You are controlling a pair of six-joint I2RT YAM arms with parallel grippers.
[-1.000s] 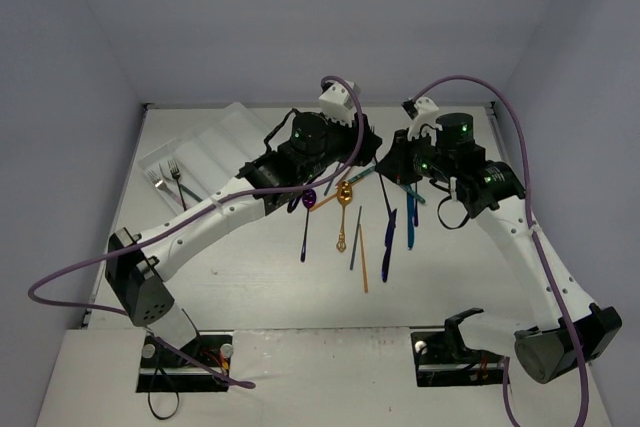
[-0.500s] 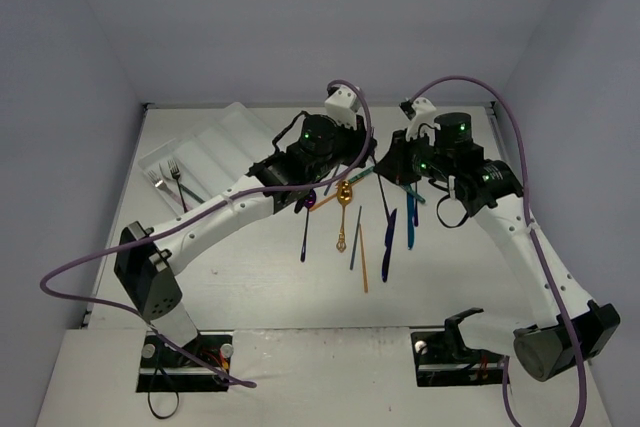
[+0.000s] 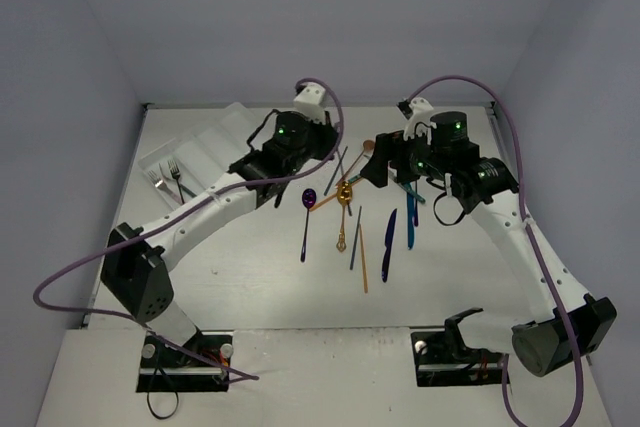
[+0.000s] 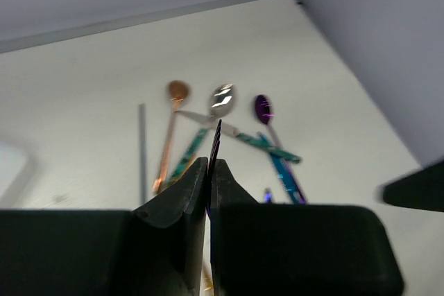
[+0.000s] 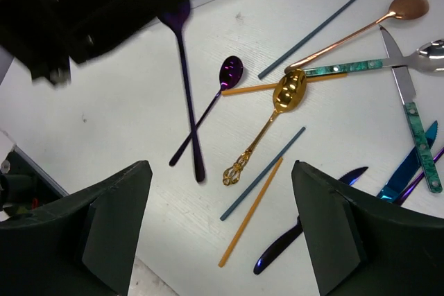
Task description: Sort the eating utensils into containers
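Left jaws pinch a thin purple utensil (image 4: 216, 139), tip protruding past them.

No text, label, brand or number legible in any view. Utensils (image 5: 188, 95), tray (image 3: 225, 137), left arm (image 3: 200, 217) and right arm (image 3: 520, 237) show no readable marking (gold spoon (image 5: 288, 92) handle: ornament only). Green lights (image 3: 283, 130) are plain dots.
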